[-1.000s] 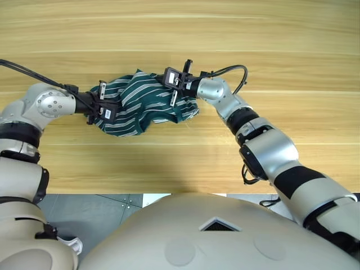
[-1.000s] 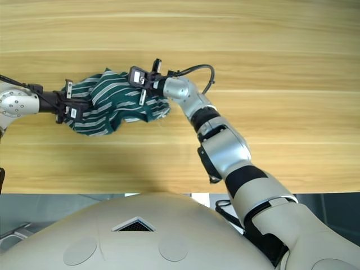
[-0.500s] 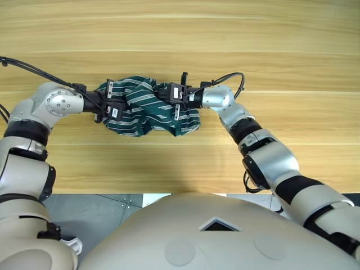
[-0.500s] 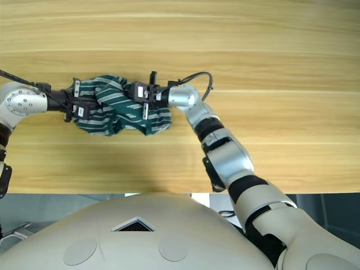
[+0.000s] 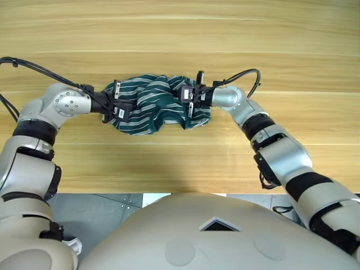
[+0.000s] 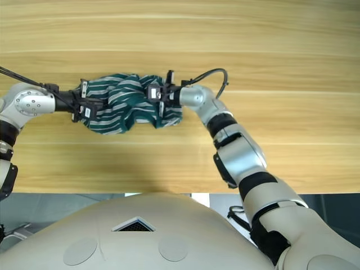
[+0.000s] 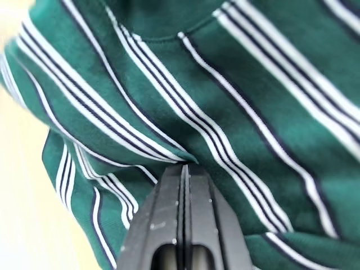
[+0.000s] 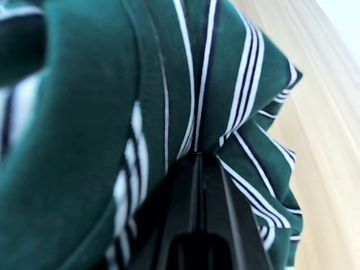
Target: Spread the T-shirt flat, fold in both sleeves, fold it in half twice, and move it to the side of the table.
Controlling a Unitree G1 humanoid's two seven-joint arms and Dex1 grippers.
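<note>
The T-shirt [image 5: 156, 105] is dark green with white and navy stripes, bunched in a crumpled heap on the wooden table [image 5: 180, 34]. My left gripper [image 5: 119, 107] holds its left end, and my right gripper [image 5: 188, 101] holds its right end. Up close, the left fingers [image 7: 169, 208] are pressed together with a fold of striped cloth [image 7: 185, 84] pinched at their tips. The right fingers [image 8: 185, 208] are likewise closed on a ridge of the fabric [image 8: 185, 73]. Both arms come in from the sides, facing each other across the heap.
Light wood tabletop extends far beyond the shirt and to both sides [image 5: 304, 45]. The table's near edge [image 5: 169, 192] runs just below the arms, with grey floor [image 5: 107, 205] under it.
Both grippers have carried the bunched shirt rightward across the table. The cloth is stretched a little wider between them than half a second ago.
</note>
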